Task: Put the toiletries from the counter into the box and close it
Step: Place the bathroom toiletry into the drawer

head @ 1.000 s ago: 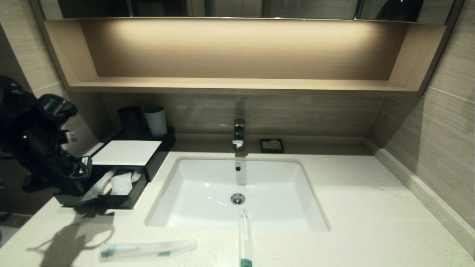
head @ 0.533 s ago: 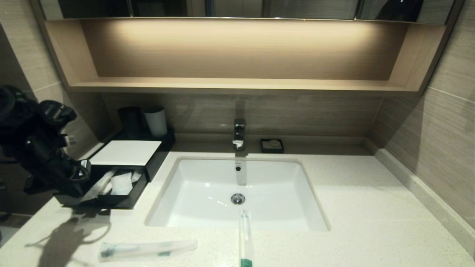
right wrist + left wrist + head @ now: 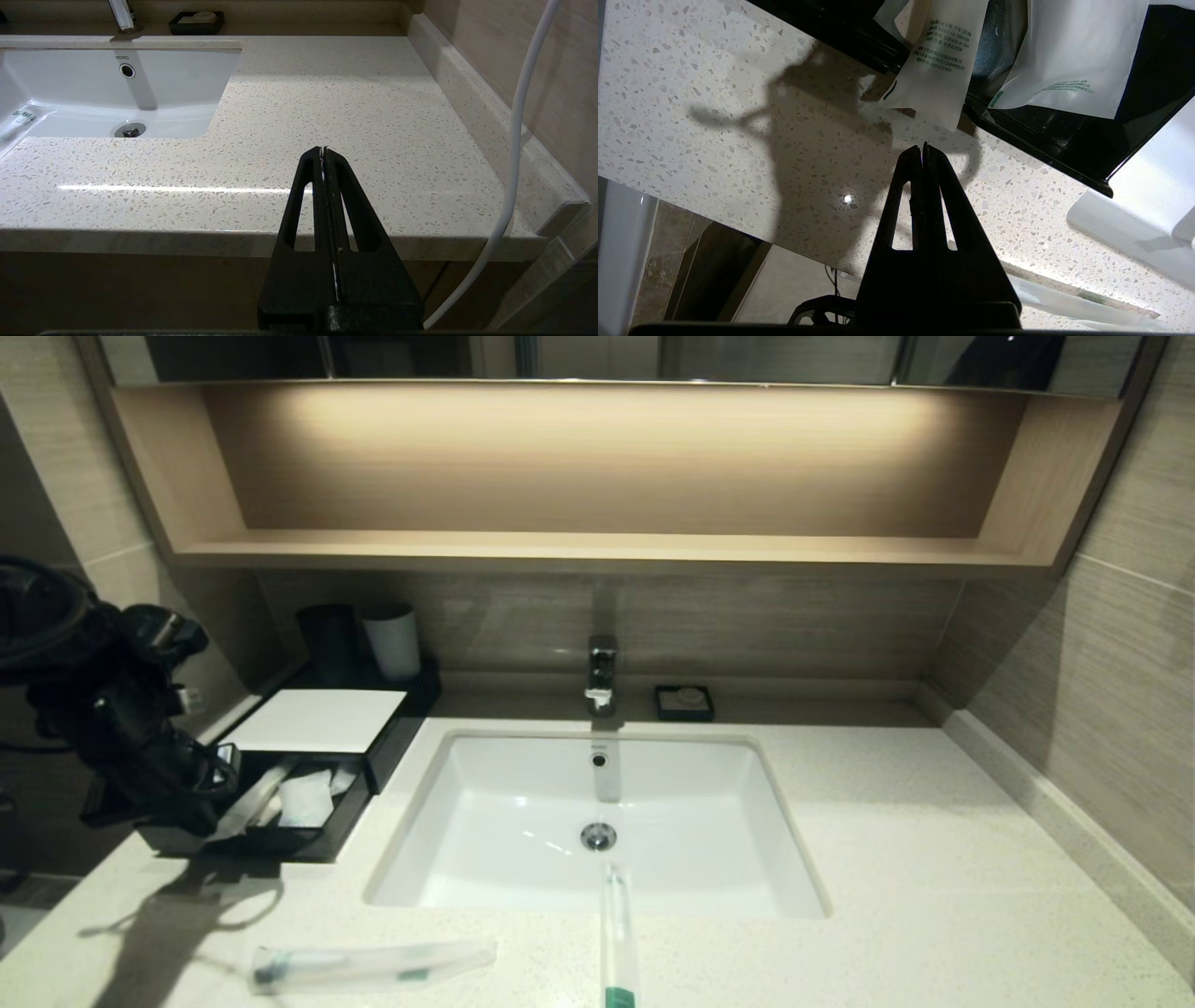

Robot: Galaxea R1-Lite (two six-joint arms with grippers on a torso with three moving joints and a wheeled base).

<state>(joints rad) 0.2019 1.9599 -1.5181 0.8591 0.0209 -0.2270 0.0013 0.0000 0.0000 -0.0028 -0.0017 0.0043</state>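
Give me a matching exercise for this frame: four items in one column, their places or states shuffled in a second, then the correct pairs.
Items
1. white sachet
2. sleeve with green end
3. small black dish
4. left hand

Places or states
A. beside the faucet, at the back of the counter
B. shut, holding nothing, near the drawer's front
C. inside the open drawer of the box
D. lying across the sink's front rim

Pairs: 1-C, 2-D, 3-A, 4-B

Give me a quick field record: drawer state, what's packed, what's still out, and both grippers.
box: drawer open
in drawer: sachet, one sleeve overhanging the front edge
on counter: sleeve at front left; sleeve at sink's front rim
left gripper: shut, empty, beside the drawer
right gripper: shut, parked off the counter edge
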